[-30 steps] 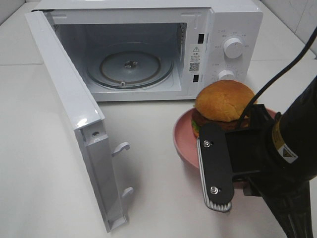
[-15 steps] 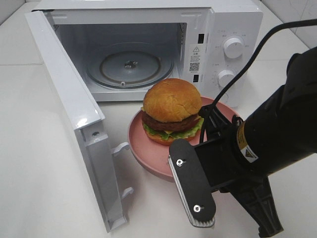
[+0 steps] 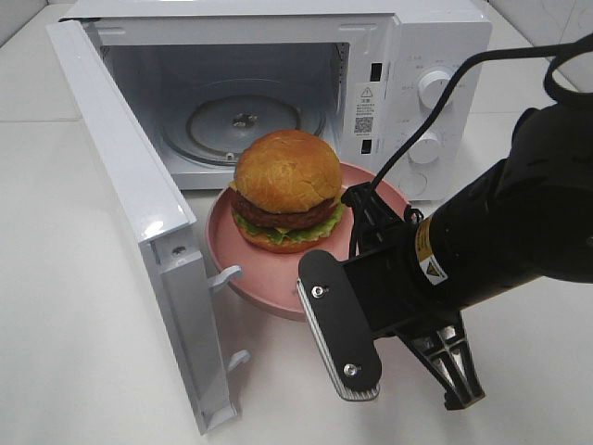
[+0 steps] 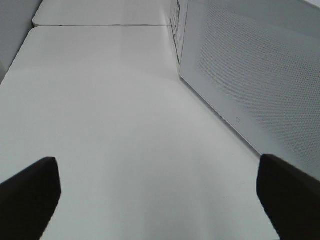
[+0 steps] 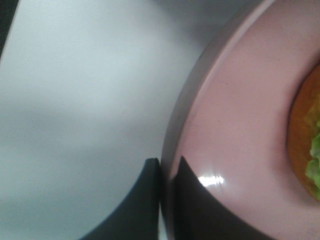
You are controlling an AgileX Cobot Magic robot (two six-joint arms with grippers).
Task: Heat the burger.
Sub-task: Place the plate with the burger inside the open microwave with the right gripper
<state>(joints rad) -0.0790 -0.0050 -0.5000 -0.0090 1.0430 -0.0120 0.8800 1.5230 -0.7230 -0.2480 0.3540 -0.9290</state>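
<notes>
Burger (image 3: 285, 185) on glossy round pink plate (image 3: 236, 266)

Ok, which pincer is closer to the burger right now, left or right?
Right. The right pincer is shut on the rim of the pink plate carrying the burger. The left pincer hangs open above the table beside the microwave door, with no burger in its view.

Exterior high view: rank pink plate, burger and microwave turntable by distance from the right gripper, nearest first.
1. pink plate: rim pinched by fingers of the right gripper.
2. burger: centred on that plate.
3. turntable: behind, inside the open microwave.
</notes>
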